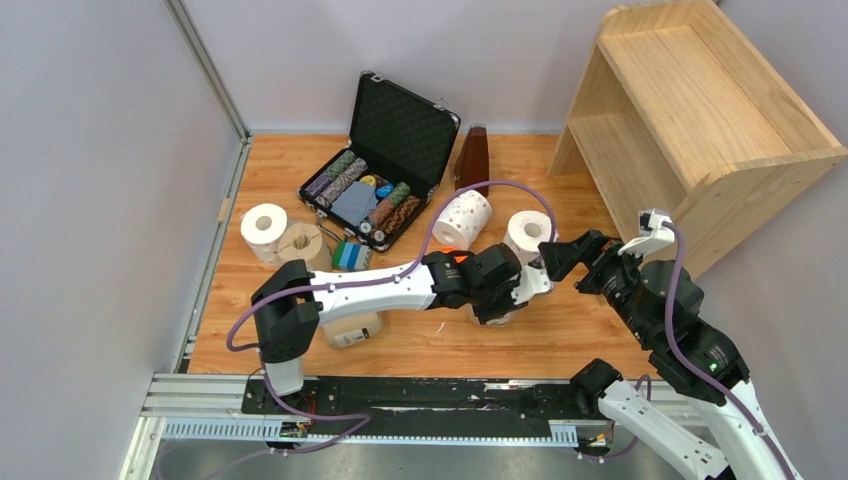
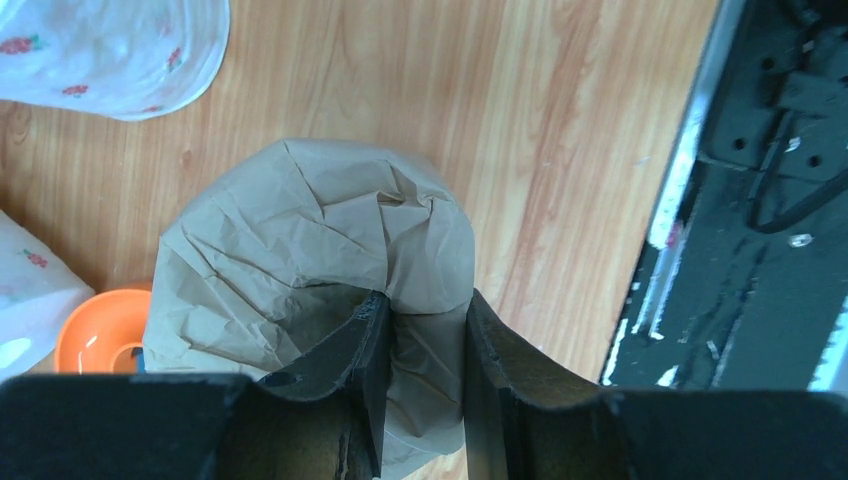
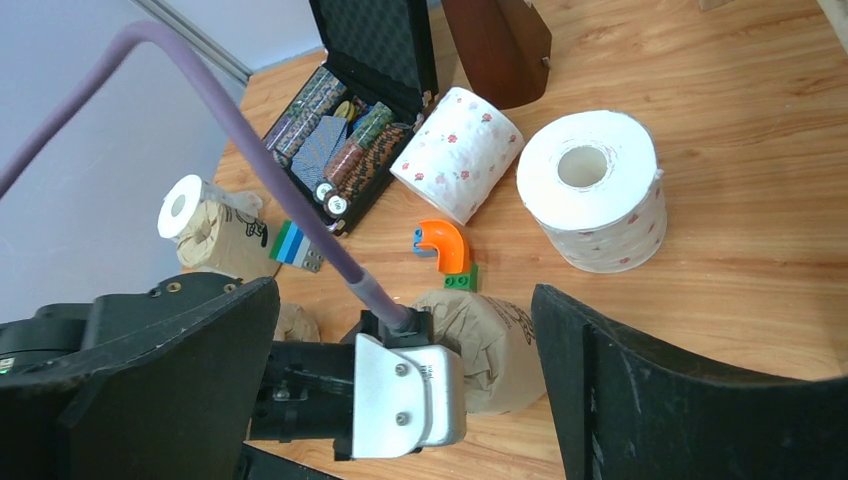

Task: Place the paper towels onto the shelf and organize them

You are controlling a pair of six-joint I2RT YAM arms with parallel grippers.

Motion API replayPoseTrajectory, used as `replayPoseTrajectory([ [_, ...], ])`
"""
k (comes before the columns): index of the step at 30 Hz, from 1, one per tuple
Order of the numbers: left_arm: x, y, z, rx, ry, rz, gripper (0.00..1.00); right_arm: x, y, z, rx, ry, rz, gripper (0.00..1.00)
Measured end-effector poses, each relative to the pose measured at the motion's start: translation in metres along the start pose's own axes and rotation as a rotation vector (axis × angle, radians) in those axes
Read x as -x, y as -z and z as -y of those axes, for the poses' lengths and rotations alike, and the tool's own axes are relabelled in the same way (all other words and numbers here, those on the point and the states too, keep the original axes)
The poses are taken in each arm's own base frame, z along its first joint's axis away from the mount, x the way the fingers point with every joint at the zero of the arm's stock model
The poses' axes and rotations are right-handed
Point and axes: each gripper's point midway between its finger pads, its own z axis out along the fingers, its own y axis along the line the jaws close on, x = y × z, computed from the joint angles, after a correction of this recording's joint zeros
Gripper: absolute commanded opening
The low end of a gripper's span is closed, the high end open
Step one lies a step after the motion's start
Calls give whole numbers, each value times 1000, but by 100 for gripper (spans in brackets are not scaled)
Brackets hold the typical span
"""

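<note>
Wooden table point(image 2: 560, 120), tan roll point(image 2: 310, 230) pinched in left end effector point(image 2: 425, 312)

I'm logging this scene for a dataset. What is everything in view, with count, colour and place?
white paper towels: three, white with red dots; one far left, one lying at centre, one upright beside it.
tan paper towels: three, tan; one beside the far-left white roll, one front left, one gripped at centre.
shelf: one, light wood, far right.
poker chip case: one, black, open, back centre.
metronome: one, dark brown, right of the case.
striped block: one, blue-green, in front of the case.
elbow piece: one, orange, by the gripped roll.
table: one, wood, under everything.
left fingers: black, shut on a tan roll.
right fingers: black, open, above the table.
</note>
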Motion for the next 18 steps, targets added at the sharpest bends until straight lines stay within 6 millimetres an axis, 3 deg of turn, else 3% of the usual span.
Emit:
replayPoseTrajectory([
  [4, -16, -8, -16, 31, -15, -35, 10, -1, 0, 1, -2, 1, -5, 100],
  [7, -17, -8, -38, 61, -19, -21, 14, -3, -1, 1, -5, 5, -15, 100],
  [9, -19, -7, -50, 82, -25, -20, 21, -6, -1, 1, -7, 8, -27, 100],
  [10, -20, -7, -55, 92, -32, -23, 31, -6, -2, 1, -8, 10, -30, 100],
  [14, -25, -4, -68, 123, -58, -36, 36, -7, -3, -2, -4, 14, -46, 100],
  [18, -33, 0, -71, 135, -83, -56, 62, -9, -5, -4, 5, 21, -65, 100],
])
